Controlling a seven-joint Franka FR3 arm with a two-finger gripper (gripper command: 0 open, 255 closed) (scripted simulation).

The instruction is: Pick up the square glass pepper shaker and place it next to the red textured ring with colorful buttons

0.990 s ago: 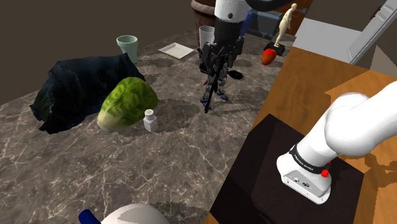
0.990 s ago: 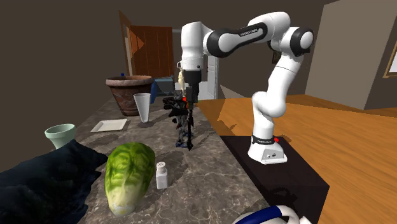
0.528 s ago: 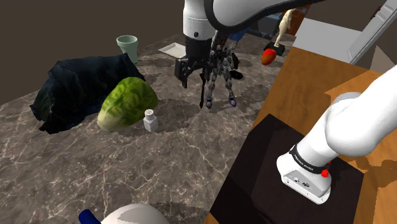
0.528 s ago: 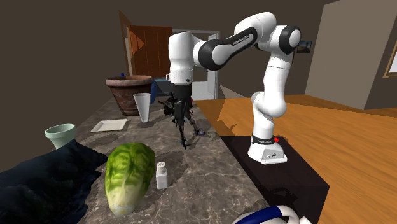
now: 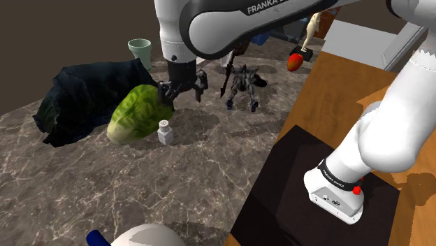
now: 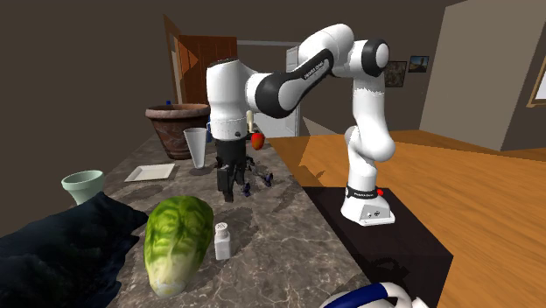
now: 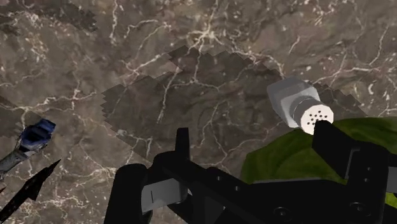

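The gripper hangs above the bench, its fingers wide apart and empty; the pepper shaker stands upright just beside the lettuce; in the wrist view it sits off toward one finger, not between both; descending so, that finger would likely strike the cap and topple it, or snag the lettuce

Shaker, lettuce on marbled counter
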